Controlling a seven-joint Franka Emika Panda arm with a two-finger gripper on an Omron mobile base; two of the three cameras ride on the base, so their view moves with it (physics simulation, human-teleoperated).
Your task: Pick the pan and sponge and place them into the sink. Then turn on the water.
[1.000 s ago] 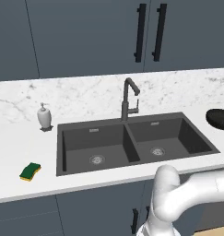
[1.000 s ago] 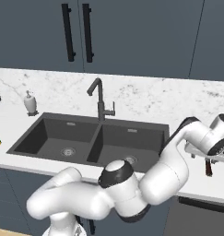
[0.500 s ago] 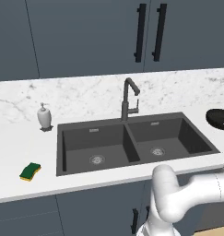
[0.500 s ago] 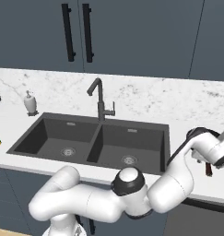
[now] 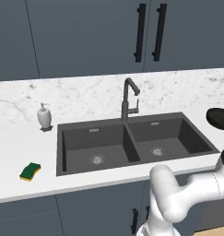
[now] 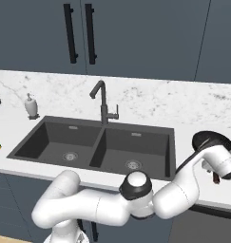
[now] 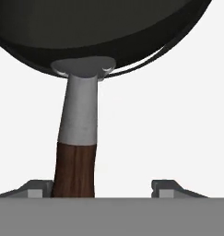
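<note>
Two fingertips of the gripper [image 7: 101,189] stand apart astride the pan's [image 7: 99,32] reddish handle, the handle just beside one tip, not clamped. The pan sits on the counter [image 6: 202,118] right of the sink [image 6: 95,142].

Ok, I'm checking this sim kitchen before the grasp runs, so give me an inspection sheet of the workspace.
Surface: plain white counter.
Job's things: pan on the counter right of the sink; sponge on the counter left of it; both basins bare; no water at the faucet.
Clutter: soap dispenser behind the sink's left corner.
Grippers: gripper at the pan's handle, jaws astride it, not closed on it.
Cables: nothing seen.
Surroundings: dark cabinets.
</note>
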